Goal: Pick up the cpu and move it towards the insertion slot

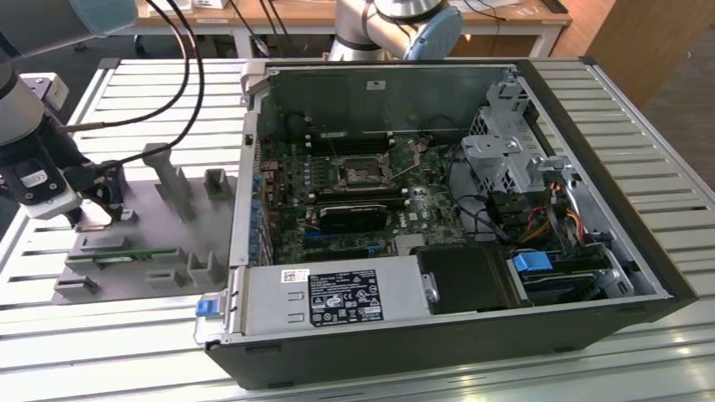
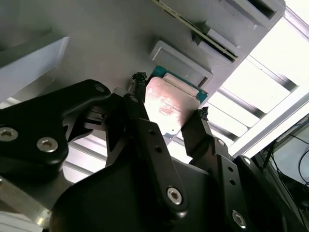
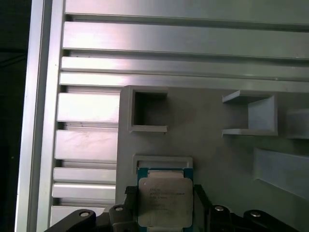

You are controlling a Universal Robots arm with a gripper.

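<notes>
My arm reached down at the exterior view's left, wrist bent low over the grey plastic fixture on the slatted aluminium counter. My gripper pointed straight down at the fixture. Its black, bolted fingers stood one on each side of the cpu and pressed against two opposite edges, so the jaws were clamped on it. The cpu was a flat square with a dull silvery metal top and a thin green rim. It sat at its shallow, walled nest in the fixture, and I could not tell whether it had come clear of the nest floor. The fixture was matte and smooth, with square pockets and upright ribs, and a thin green memory strip lay in a groove nearby. The insertion slot, a dark square framed in shiny metal, lay on the motherboard inside the open black computer case. It was well apart from my gripper, toward the exterior view's right.
</notes>
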